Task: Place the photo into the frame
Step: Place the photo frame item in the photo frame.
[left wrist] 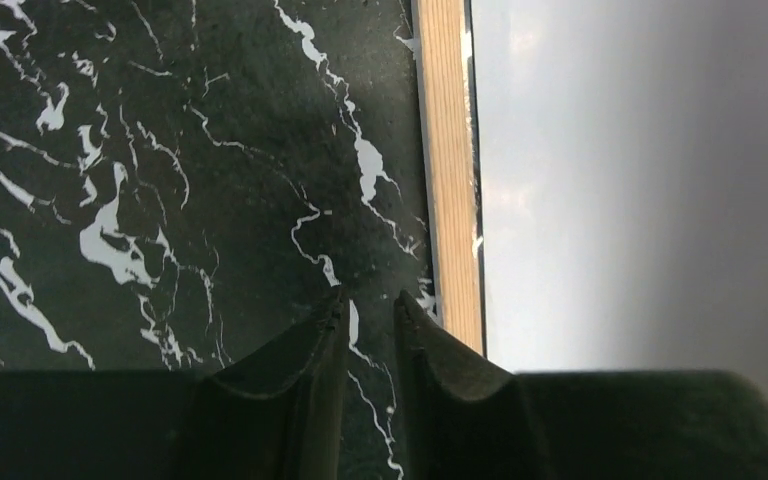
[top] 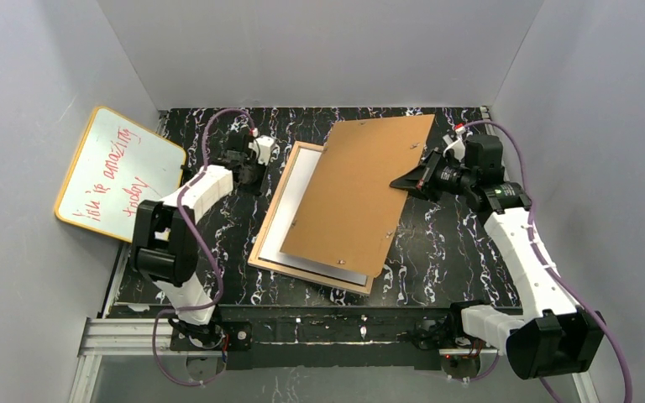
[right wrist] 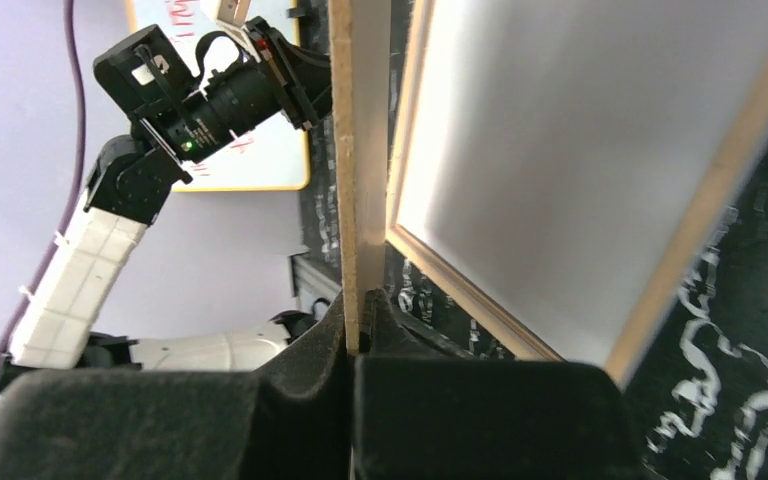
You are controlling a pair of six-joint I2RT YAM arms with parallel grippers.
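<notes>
The frame [top: 273, 208] lies reverse side up, tan wood showing, in the middle of the table. A white sheet [top: 304, 197] lies inside it and looks like the photo's plain back; no picture side shows. My right gripper [top: 416, 178] is shut on the right edge of the brown backing board [top: 361, 189] and holds it tilted over the frame. In the right wrist view the board's edge [right wrist: 360, 150] sits between the jaws [right wrist: 364, 318], with the frame [right wrist: 460, 285] below. My left gripper [top: 248, 172] is empty, its jaws a narrow gap apart [left wrist: 370, 300], just left of the frame's wooden edge [left wrist: 450, 170].
An orange-rimmed whiteboard [top: 117, 172] with red handwriting leans against the left wall. The table [top: 453, 243] is black marble pattern with white walls on three sides. A metal rail [top: 134, 336] runs along the near edge.
</notes>
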